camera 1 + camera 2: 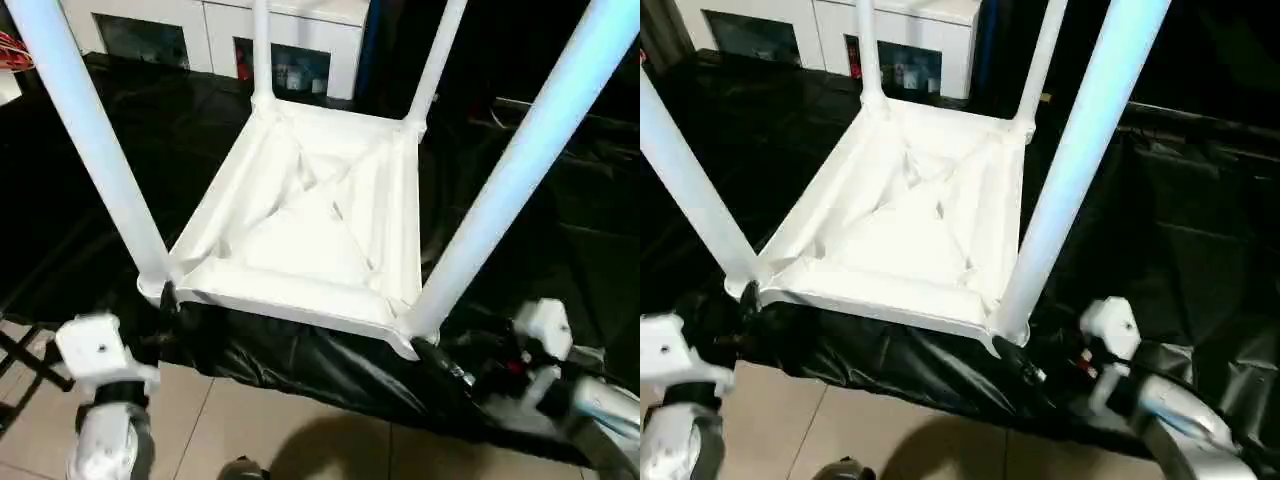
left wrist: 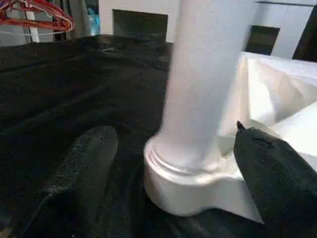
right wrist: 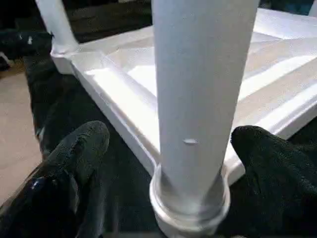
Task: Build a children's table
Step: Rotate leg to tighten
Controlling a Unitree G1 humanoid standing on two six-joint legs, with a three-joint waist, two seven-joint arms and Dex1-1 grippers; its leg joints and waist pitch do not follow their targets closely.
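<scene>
On black sheeting, upturned table point(image 1: 320, 240) (legs up); both grippers gape.

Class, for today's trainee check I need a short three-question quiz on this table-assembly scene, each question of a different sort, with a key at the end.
1. True or false: the table top lies upside down, ribbed underside up.
2. How many legs stand in corner sockets? A) two B) three C) four
3. Fill in: the right gripper's open fingers stand on either side of the near right leg, gripping ____.

Key
1. True.
2. C: near left leg, near right leg, far left leg and far right leg.
3. Nothing; gaps show on both sides. The left gripper is likewise open about the near left leg's socket.
</scene>
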